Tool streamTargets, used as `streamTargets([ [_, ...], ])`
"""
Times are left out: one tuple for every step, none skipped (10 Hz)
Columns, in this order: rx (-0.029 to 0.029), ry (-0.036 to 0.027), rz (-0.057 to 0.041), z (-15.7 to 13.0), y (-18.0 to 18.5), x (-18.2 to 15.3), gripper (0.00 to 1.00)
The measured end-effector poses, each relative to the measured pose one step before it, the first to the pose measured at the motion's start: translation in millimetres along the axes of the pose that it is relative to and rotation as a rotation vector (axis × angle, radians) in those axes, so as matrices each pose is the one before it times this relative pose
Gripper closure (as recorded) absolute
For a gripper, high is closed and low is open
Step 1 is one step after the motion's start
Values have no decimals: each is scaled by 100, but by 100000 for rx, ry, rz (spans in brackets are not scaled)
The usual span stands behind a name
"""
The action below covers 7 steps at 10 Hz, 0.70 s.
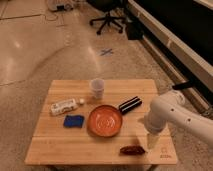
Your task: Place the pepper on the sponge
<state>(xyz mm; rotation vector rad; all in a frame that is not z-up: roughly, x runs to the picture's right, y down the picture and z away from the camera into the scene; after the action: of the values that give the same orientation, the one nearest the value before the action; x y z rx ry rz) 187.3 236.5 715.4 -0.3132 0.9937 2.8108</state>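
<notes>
Dim warm light on hand (pixel 152 141) beside pepper (pixel 131 150)
</notes>
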Motion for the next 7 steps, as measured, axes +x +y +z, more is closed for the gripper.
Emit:
streamTargets([
  [-258, 590, -1376, 559, -718, 700, 20],
  [-427, 470, -1683, 801, -688, 739, 20],
  [-638, 123, -2127, 986, -532, 725, 20],
  [-568, -76, -1711, 775, -366, 443, 20],
  [-373, -93, -894, 539, -296, 210, 20],
  [-822, -709, -1850, 1025, -363, 230, 20],
  [-336, -424, -1177, 657, -125, 180, 20],
])
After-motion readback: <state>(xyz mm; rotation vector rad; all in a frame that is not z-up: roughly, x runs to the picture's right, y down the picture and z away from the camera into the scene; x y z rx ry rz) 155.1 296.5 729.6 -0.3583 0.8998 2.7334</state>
